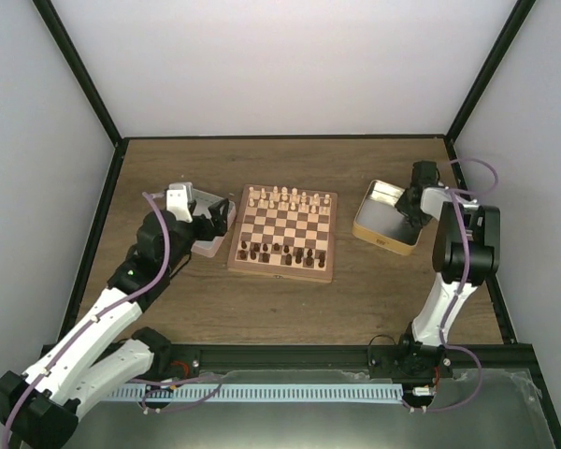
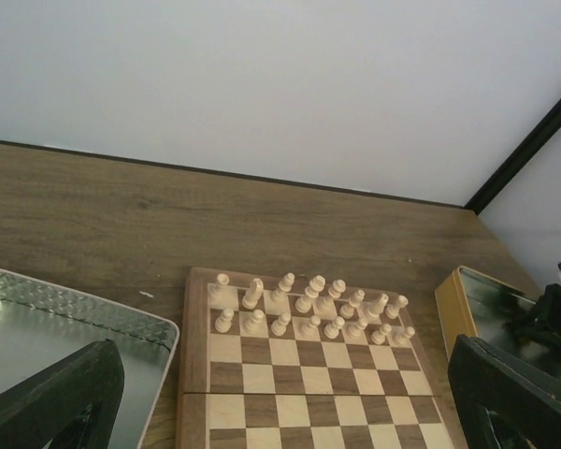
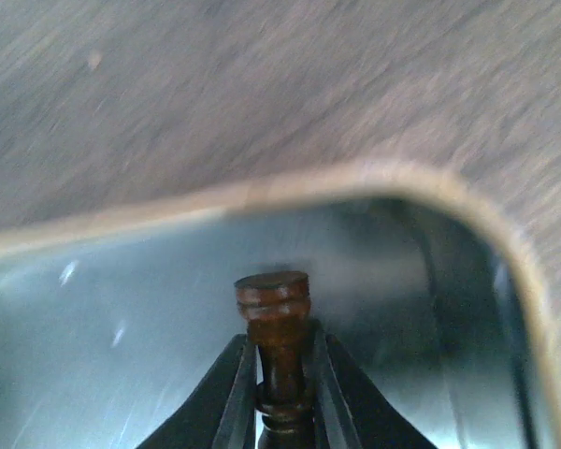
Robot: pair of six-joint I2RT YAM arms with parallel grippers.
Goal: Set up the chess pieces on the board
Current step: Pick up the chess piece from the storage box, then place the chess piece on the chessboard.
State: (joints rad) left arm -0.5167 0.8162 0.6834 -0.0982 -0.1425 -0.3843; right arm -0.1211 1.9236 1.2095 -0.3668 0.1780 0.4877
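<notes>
Chessman [image 3: 273,323] gripped in right jaws, near tin rim [image 3: 262,192].

Robot lab test cell. Boxed in by plain white panels [image 1: 290,65] in black frame struts [image 1: 77,65]. Wood-grain bench [image 1: 280,309] inside; left arm [image 1: 98,323] and right arm [image 1: 446,299] bolted to a black rail [image 1: 290,355] at its near edge. Purple cables [image 1: 166,248] looped along both arms, white slotted cable duct [image 1: 290,393] just below the rail.

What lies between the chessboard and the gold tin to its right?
Nothing. Only a bare strip of wooden table separates the board from the tin; the top view shows it plainly.
</notes>
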